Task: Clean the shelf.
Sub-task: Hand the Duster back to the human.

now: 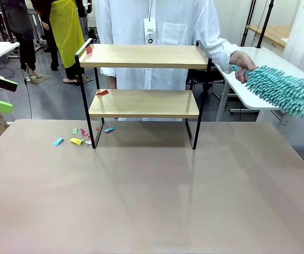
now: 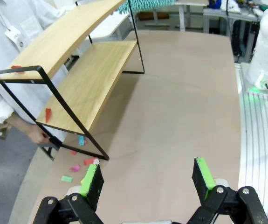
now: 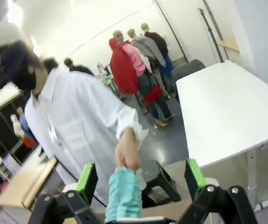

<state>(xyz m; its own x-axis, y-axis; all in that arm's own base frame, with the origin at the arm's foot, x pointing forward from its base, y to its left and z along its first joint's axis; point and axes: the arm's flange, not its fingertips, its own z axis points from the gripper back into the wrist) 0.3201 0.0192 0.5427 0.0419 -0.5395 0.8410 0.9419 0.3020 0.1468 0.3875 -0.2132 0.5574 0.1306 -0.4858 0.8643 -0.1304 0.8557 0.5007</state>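
Observation:
The shelf point(image 1: 144, 103), two light wooden boards in a thin black frame, stands at the far middle of the beige table; in the left wrist view the shelf point(image 2: 92, 79) is at upper left. A red scrap point(image 1: 88, 49) lies on the top board and another red scrap point(image 1: 102, 92) on the lower one. A person in a white coat stands behind it, one hand point(image 1: 242, 62) holding a teal fluffy duster point(image 1: 284, 91) out to the right. My right gripper point(image 3: 140, 179) is open, with the duster's end point(image 3: 123, 196) between its fingers, touching neither. My left gripper point(image 2: 147, 179) is open over the table's left side.
Coloured paper scraps point(image 1: 76, 141) lie on the table by the shelf's left foot, also seen near the frame point(image 2: 75, 168). A white table point(image 1: 270, 55) stands behind at the right. The person's other hand point(image 2: 36, 135) rests at the table's far edge. The near tabletop point(image 1: 157, 201) is bare.

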